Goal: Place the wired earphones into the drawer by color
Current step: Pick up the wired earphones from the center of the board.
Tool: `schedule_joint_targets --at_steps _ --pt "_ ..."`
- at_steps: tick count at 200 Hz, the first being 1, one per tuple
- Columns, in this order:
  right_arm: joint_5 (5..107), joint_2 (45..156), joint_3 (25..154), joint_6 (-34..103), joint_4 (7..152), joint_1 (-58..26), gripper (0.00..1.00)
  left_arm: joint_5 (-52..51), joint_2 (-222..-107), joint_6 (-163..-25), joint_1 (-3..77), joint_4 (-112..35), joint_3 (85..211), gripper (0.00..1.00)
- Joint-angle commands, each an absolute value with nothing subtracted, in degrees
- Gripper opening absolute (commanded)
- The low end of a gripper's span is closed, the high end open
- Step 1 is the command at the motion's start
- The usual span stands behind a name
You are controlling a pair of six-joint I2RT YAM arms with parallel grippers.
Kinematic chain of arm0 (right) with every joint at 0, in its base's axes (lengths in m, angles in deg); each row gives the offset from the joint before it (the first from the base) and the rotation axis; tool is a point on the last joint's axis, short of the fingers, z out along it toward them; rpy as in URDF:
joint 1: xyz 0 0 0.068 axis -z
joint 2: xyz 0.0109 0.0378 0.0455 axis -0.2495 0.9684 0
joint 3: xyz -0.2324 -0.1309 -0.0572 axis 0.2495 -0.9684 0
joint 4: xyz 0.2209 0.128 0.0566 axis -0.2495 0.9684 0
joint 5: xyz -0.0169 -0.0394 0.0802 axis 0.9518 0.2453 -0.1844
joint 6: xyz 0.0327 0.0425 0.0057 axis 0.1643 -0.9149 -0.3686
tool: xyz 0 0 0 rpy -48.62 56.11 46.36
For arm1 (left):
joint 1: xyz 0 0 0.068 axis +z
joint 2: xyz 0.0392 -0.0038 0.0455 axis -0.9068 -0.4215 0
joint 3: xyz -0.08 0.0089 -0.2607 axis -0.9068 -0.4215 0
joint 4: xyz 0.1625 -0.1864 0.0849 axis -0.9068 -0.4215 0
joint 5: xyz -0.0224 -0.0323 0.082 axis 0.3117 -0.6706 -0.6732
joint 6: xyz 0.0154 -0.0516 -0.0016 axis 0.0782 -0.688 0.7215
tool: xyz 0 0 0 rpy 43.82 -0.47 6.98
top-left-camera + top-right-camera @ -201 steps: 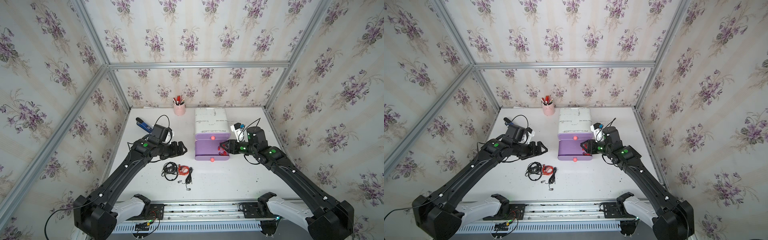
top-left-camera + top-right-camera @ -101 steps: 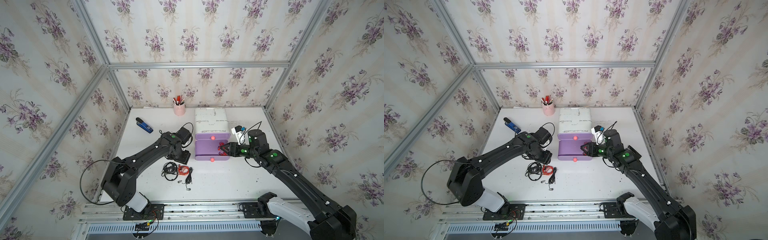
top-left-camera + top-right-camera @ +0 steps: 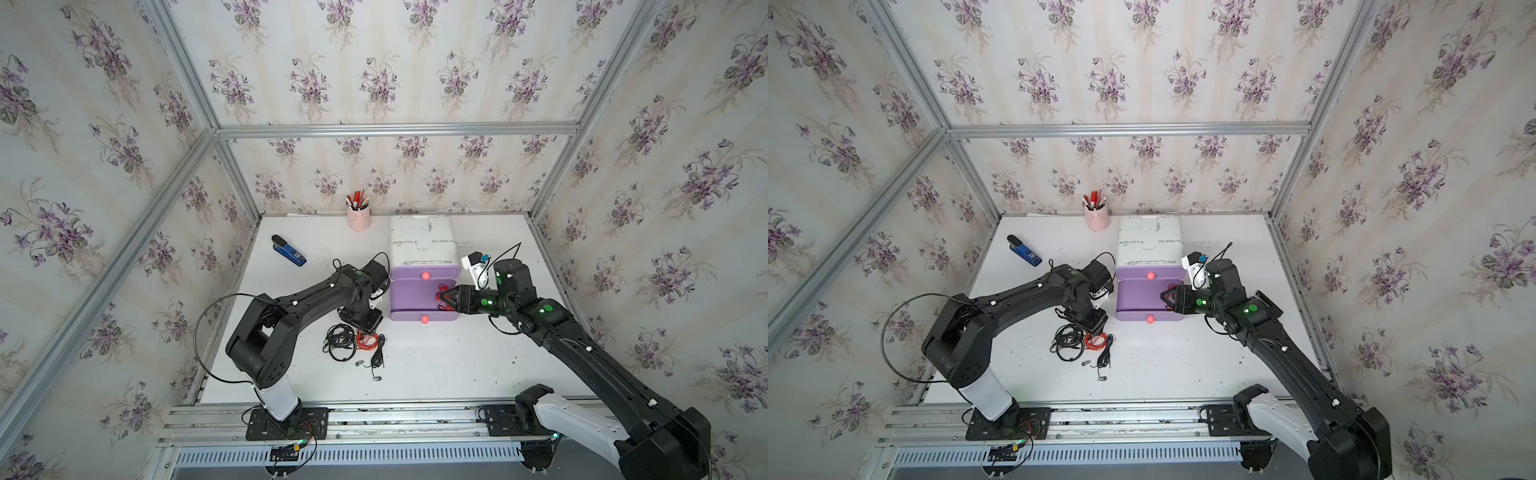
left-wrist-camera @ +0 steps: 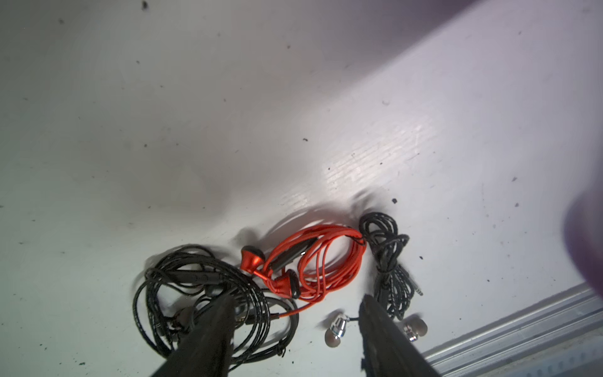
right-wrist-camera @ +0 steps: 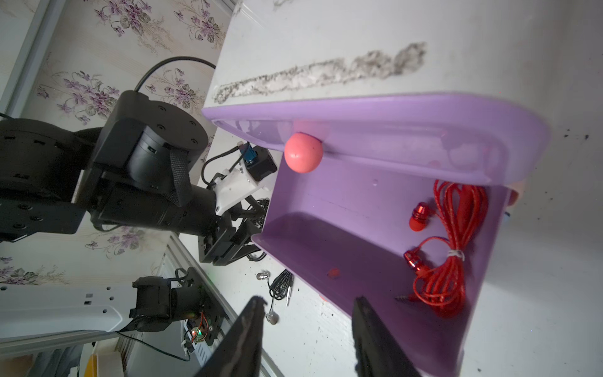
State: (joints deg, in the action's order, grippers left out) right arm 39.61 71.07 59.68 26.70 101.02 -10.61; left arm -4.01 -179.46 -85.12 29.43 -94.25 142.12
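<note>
A stapler [image 3: 289,250] lies near the table's [image 3: 436,374] left edge. Toward mid-table the left gripper [image 4: 297,298] points down, jaws apart and empty, straddling a red set [image 4: 253,261] of earphones. A black coil [image 4: 153,271] lies just left of the red set and a black set [image 4: 390,264] with silver buds just right. A cup [image 3: 358,218] stands at the back edge. Right of it, the drawer unit [image 3: 422,241] has a purple drawer [image 3: 407,297] pulled out, with red earphones [image 5: 463,222] against its right wall. The right gripper [image 5: 308,300] hovers over that drawer, jaws apart, holding nothing.
</note>
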Motion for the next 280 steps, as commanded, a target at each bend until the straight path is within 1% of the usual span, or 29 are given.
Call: schedule_joint_targets --at_steps 1,22,76,106,109,115,147,170,171,187,203,216,237,280 --pt "39.41 71.48 59.98 27.11 100.71 -10.57 0.47 -2.54 -180.14 -84.39 29.39 -92.79 140.97 0.64" --pt "39.40 71.86 60.03 26.85 100.29 -10.61 0.47 -2.86 -181.55 -85.05 29.39 -91.84 140.60 0.63" --pt "39.71 71.51 59.64 26.76 100.59 -10.62 0.47 -4.91 -182.82 -85.51 29.44 -89.85 140.45 0.56" --pt "39.76 71.32 59.24 26.67 100.42 -10.67 0.47 -5.69 -183.37 -85.32 29.39 -89.75 140.98 0.56" --pt "39.76 71.31 59.19 26.68 100.39 -10.64 0.47 -5.85 -183.37 -85.28 29.41 -89.89 141.08 0.52" --pt "39.76 71.34 59.17 26.67 100.32 -10.67 0.47 -6.10 -183.55 -85.24 29.39 -90.01 141.30 0.51" --pt "39.76 71.28 59.09 26.68 100.35 -10.65 0.47 -6.41 -182.86 -84.99 29.42 -90.88 141.53 0.51" --pt "39.67 71.18 58.93 26.75 100.44 -10.67 0.47 -6.88 -181.95 -85.90 29.40 -92.36 141.62 0.55" --pt "39.67 71.16 58.93 26.75 100.42 -10.68 0.47 -6.91 -181.82 -85.96 29.44 -92.39 141.53 0.56" --pt "39.66 70.96 58.84 26.67 100.34 -10.61 0.47 -7.20 -178.98 -87.99 29.39 -92.15 140.48 0.68" --pt "39.63 71.01 58.65 26.62 100.20 -10.64 0.47 -6.43 -175.66 -91.17 29.46 -91.53 139.09 0.71" --pt "39.66 71.01 58.45 26.61 99.99 -10.67 0.47 -4.40 -173.56 -93.71 28.96 -90.68 137.83 0.71" --pt "39.58 70.95 58.23 26.50 99.86 -10.66 0.47 -4.59 -170.59 -98.01 26.93 -90.52 135.72 0.70" --pt "39.29 70.62 57.45 26.33 99.30 -10.63 0.47 -1.85 -167.33 -112.87 24.74 -87.03 129.29 0.59"
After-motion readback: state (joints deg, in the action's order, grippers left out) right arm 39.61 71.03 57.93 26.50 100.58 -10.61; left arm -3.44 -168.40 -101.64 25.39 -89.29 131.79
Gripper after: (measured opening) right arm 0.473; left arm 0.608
